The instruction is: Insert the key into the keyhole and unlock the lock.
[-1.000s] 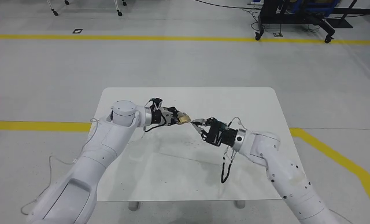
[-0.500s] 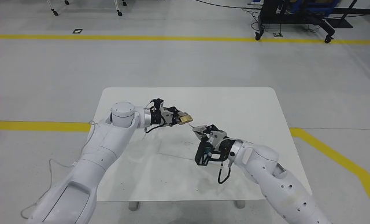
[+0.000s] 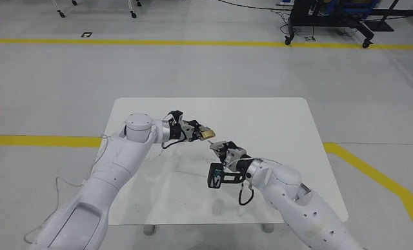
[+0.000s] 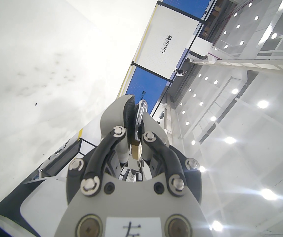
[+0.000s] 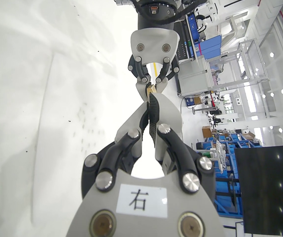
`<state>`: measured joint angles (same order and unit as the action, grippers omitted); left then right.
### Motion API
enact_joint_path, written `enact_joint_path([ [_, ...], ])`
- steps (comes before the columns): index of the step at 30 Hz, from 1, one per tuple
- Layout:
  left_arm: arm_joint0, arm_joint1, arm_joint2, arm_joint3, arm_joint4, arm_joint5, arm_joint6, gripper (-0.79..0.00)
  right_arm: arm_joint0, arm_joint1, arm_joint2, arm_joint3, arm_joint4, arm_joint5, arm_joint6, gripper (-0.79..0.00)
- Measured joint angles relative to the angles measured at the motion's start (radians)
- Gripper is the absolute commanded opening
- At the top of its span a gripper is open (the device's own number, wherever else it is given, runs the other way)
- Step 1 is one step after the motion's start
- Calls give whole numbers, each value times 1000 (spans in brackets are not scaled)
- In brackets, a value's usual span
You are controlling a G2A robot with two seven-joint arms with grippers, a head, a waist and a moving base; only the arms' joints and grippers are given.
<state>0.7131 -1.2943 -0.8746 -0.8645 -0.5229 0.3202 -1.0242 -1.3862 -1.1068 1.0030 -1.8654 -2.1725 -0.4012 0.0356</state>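
A brass padlock [image 3: 207,132] hangs above the middle of the white table [image 3: 277,121], and my left gripper [image 3: 201,131] is shut on it. In the left wrist view the silver shackle [image 4: 141,114] and brass body [image 4: 136,150] sit between the fingers of the left gripper [image 4: 134,107]. My right gripper [image 3: 217,145] is just in front of the lock, tips a small gap short of it. In the right wrist view the right gripper [image 5: 149,99] is shut, tips near the padlock [image 5: 152,89] held by the left gripper [image 5: 151,84]. The key's end sticks out past the right gripper's tips.
A black cable [image 3: 244,197] loops under the right wrist over the table's front half. The tabletop shows faint scuff marks [image 5: 87,124]. Open table surface lies to the right and at the back.
The right wrist has rolled and its body has swung towards the table's front, while its fingertips drew back and down a little from the lock. The left arm and padlock have not moved.
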Motion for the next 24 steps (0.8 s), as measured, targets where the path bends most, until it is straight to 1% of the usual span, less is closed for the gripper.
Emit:
enact_joint_path([
  [8,-4,-1,0,6,14,-1,-6,-785,9,-7,-7,10,-10,11,55,-785],
  [16,-9,-6,8,15,24,4,-10,-785,29,-16,-32,26,-18,-3,71,-785],
  [24,-15,-11,13,25,30,6,-16,-785,40,-25,-43,29,-21,8,97,-785],
])
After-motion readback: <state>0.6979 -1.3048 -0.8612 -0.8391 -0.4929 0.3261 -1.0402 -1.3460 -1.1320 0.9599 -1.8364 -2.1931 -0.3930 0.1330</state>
